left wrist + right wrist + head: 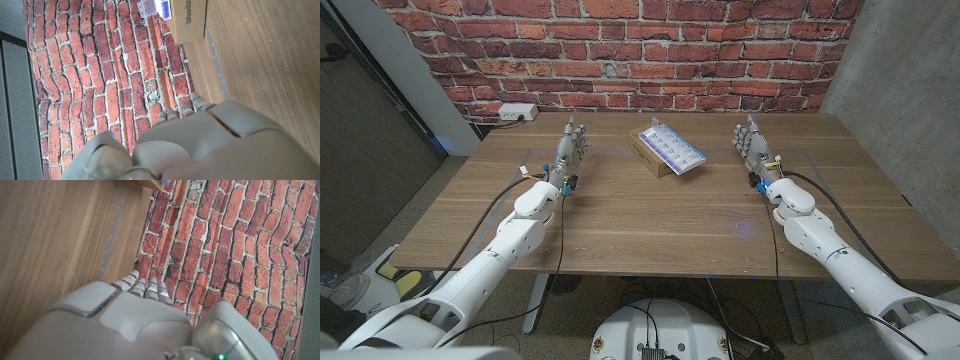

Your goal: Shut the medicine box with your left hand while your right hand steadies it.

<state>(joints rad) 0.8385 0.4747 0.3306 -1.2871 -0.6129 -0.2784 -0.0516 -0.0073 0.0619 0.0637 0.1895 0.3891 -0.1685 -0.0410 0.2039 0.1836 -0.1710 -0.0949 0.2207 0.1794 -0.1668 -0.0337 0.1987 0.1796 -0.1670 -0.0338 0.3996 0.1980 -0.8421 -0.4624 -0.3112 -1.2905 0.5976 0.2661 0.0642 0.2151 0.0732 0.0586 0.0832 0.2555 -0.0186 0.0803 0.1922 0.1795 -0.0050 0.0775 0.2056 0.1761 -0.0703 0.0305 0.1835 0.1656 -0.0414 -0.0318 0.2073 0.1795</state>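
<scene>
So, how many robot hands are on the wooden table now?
2. The grey left hand stands left of the open brown cardboard medicine box; the grey right hand stands right of it. Neither touches it.

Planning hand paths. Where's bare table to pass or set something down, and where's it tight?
Free: the near table between both arms, plus bare strips between the left hand and medicine box, and box and right hand. Tightest: the strip behind the box, by the brick wall.
</scene>
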